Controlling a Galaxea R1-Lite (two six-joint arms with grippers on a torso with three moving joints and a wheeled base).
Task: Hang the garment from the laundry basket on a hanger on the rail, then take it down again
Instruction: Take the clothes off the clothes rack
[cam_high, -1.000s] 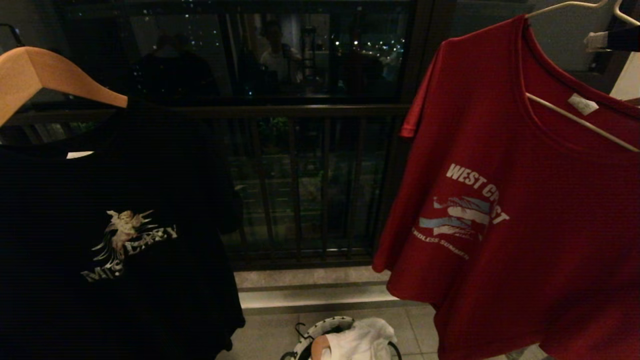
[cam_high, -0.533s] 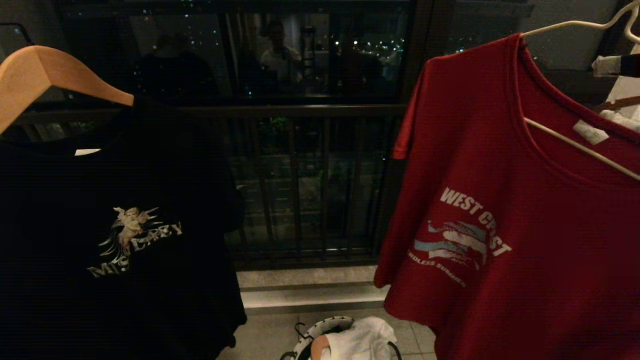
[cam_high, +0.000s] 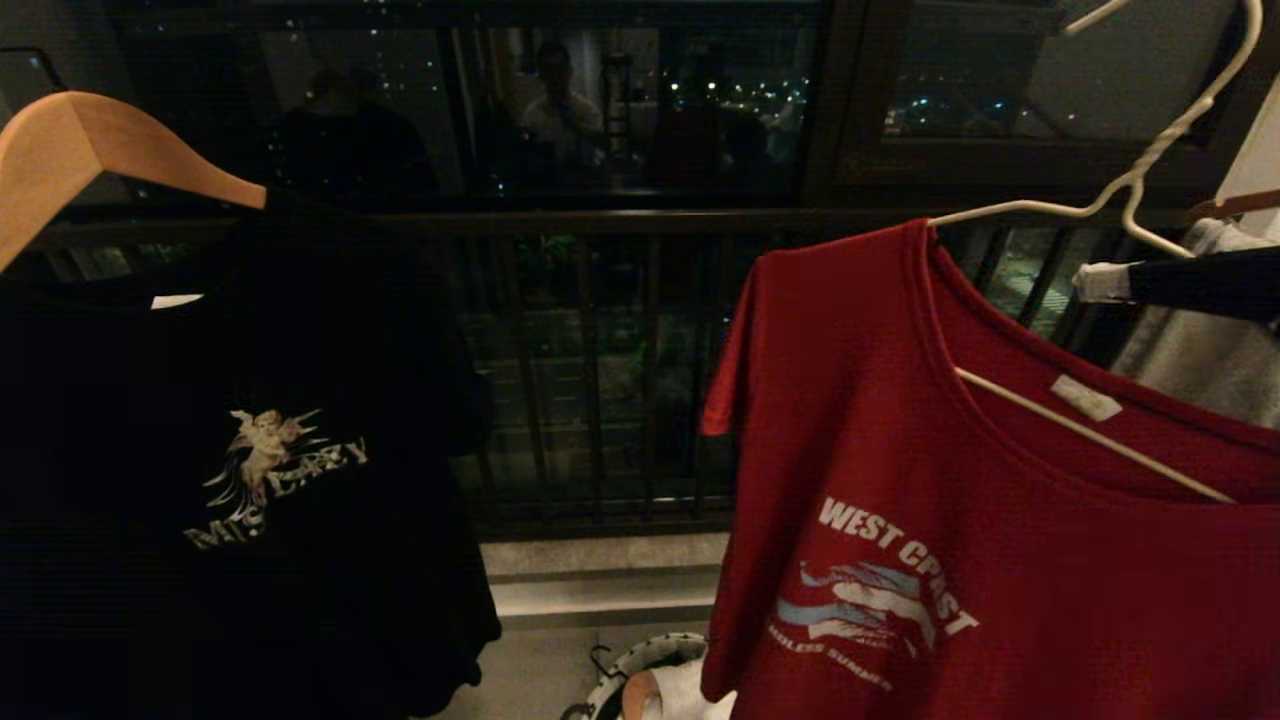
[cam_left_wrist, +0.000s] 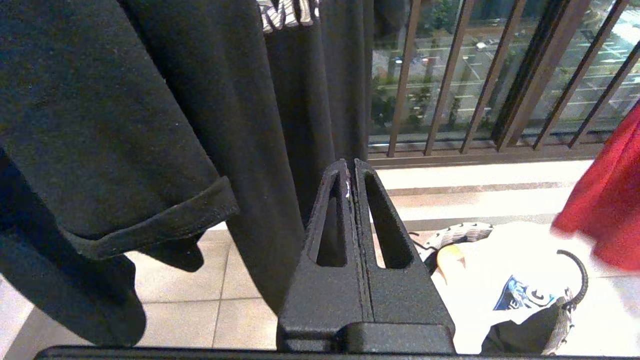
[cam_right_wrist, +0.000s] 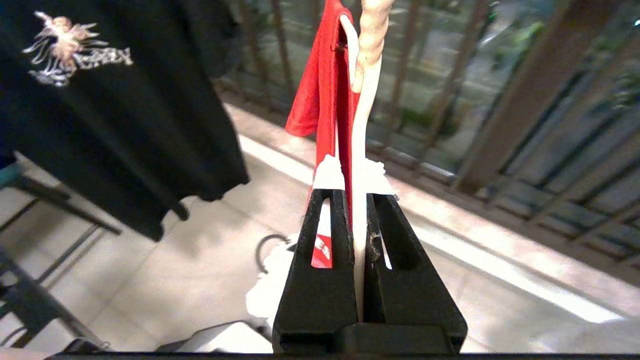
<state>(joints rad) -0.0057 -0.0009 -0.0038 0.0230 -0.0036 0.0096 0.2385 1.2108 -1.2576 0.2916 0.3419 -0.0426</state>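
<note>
The red T-shirt (cam_high: 990, 520) hangs on the thin white hanger (cam_high: 1090, 205), which tilts in the air at the right of the head view, its wire running through the neck opening and its hook rising toward the upper right corner. The right gripper (cam_right_wrist: 352, 175) has its fingers (cam_right_wrist: 327, 175) clamped together on the hanger's white wire, with the red cloth showing just beyond them; in the head view its white-tipped end (cam_high: 1100, 282) shows beside the hanger's neck. The left gripper (cam_left_wrist: 351, 172) is closed on nothing, low beside the hem of a black T-shirt (cam_high: 240, 470) that hangs on a wooden hanger (cam_high: 100, 150) at the left. Below, on the tiled floor (cam_left_wrist: 200, 310) in front of the railing (cam_high: 590, 380), stands the laundry basket (cam_high: 640, 665) with a white garment (cam_left_wrist: 500, 270) in it.
</note>
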